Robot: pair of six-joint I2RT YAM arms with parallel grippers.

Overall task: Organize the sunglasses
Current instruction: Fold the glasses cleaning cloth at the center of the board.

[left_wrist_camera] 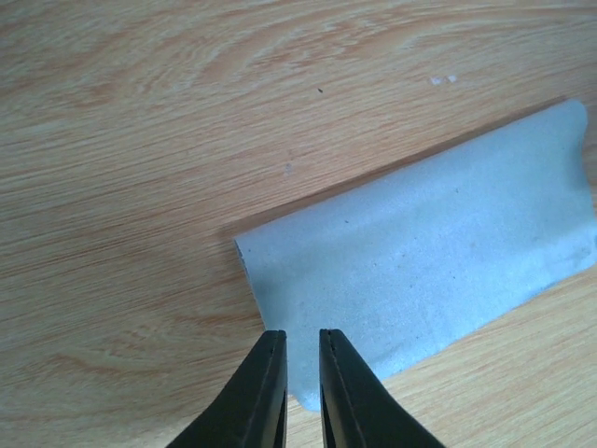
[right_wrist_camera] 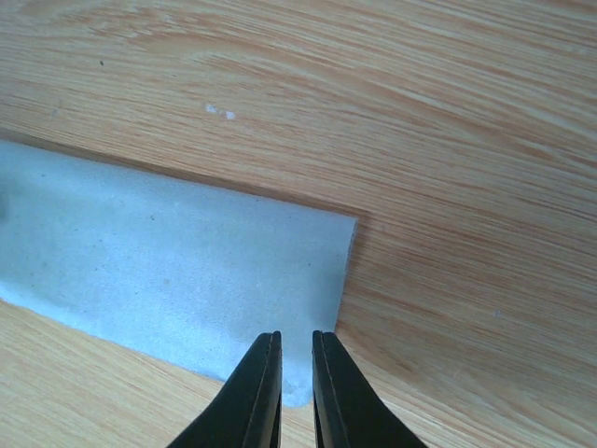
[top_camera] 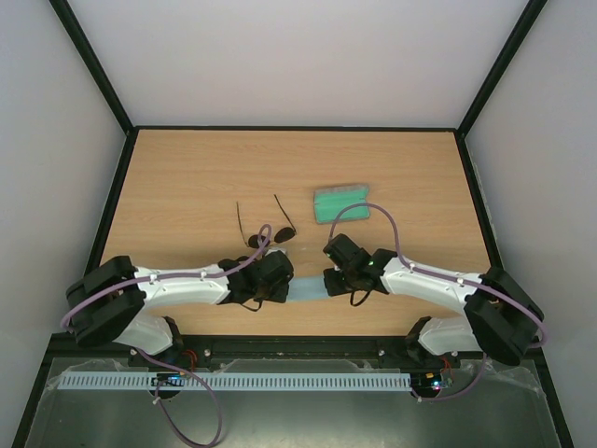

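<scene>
Sunglasses with two round dark lenses lie on the wooden worktop, a little left of centre. The lenses face the robot and the thin temple arms are spread open, pointing toward the far edge. The pair rests just beyond the wrist of the left arm, whose lilac cable loops across the frame in the overhead view. A rectangular greenish case sits farther back and to the right, apart from the glasses. Nearer the robot, a blue-grey cloth lies flat as a long strip between the two wrists, with the right arm reaching in from the other side. In the left wrist view, the left fingers stand only a narrow slit apart over the near corner of the cloth, holding nothing. The right wrist view mirrors it: the right fingers are likewise parted by a thin gap above the opposite near corner of the cloth, empty. Neither set of fingers touches the sunglasses.
</scene>
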